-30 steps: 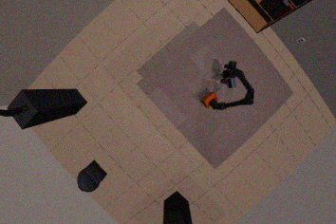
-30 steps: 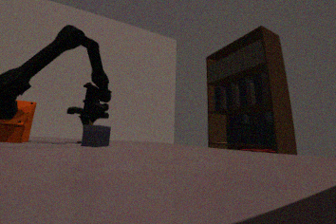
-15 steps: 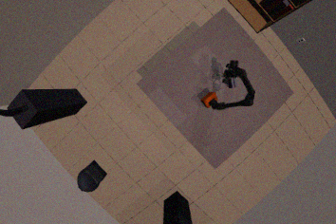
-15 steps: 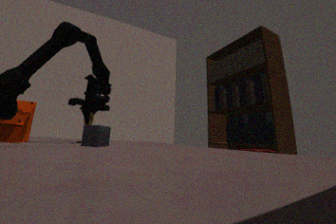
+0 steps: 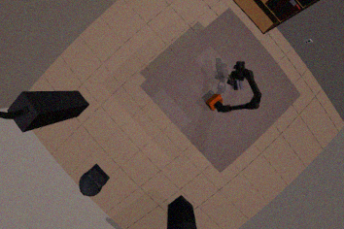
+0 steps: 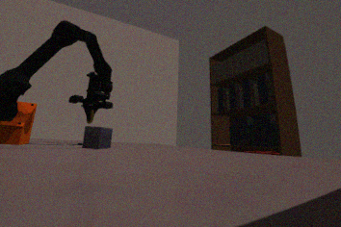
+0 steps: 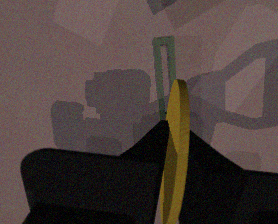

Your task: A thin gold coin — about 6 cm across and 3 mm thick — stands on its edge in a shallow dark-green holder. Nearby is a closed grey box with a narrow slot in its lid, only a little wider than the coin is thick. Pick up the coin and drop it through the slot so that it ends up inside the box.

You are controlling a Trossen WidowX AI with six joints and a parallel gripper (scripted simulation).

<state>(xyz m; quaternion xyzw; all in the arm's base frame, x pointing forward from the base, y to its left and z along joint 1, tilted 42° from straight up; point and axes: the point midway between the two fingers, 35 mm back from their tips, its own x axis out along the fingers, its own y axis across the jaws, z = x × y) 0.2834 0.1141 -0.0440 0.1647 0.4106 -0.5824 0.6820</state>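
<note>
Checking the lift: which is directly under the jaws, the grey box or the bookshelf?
The grey box; the coin hangs just above it, while the bookshelf stands far right.

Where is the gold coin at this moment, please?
The gold coin is clamped edge-on in the tool, centre of the wrist view, raised clear of the green holder. In the exterior view it hangs above the grey box.

a plain indoor room, like a home study: tiled floor with a grey rug, bare walls, a wooden bookshelf with books, and dark furniture.
</note>
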